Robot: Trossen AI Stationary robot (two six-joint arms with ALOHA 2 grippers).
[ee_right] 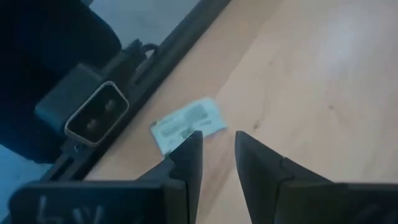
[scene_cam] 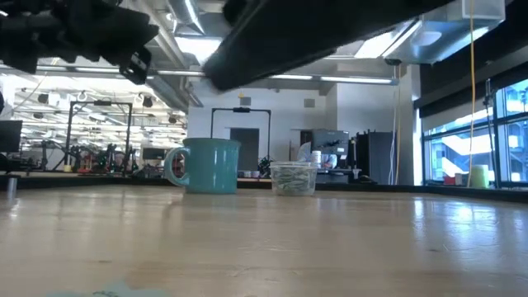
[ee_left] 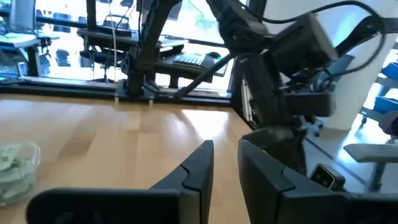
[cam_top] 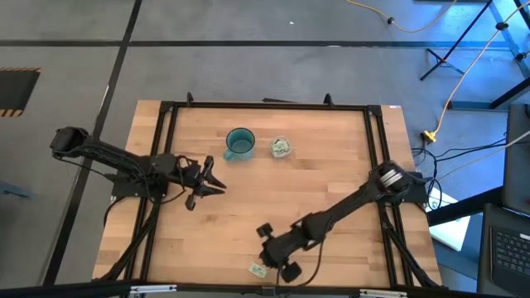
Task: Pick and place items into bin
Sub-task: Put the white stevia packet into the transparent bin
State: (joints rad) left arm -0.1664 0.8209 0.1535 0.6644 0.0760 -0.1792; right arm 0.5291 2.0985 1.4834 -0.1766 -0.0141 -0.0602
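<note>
Packet [ee_right: 186,125], pale green, flat, lies alone near the desk [cam_top: 331,182] front edge, about 6 o'clock in the high view, just beside the black frame rail [ee_right: 155,56]. Right hand [ee_right: 214,149] hovers right over it, fingers spread a little with a narrow gap, pinching nothing; packet sits just beyond one fingertip, not between them yet. Judgement: step in hand is the approach for the pick of this packet

Bin [cam_top: 281,147], a small clear cup, stands at about 12 o'clock on the desk, just right of the teal mug [cam_top: 239,143], apart from it. Cup already holds a heap of pale green packets, so the task looks far along; this seems to be the only packet left loose on the desk

Left hand [cam_top: 214,179] waits at about 9 o'clock, well apart from mug and cup, pointing toward desk centre, fingers slightly apart and empty

Next move, as a guess: right hand needs to shift a touch so the packet lies between the fingers, drop to the wood, close on the thin edge. Flat packet close to the rail, so risk of sliding it or scraping the desk. Then a long carry to 12 o'clock

Writing: packet has dark print on it, too small to read. No brand legible on mug or cup
</note>
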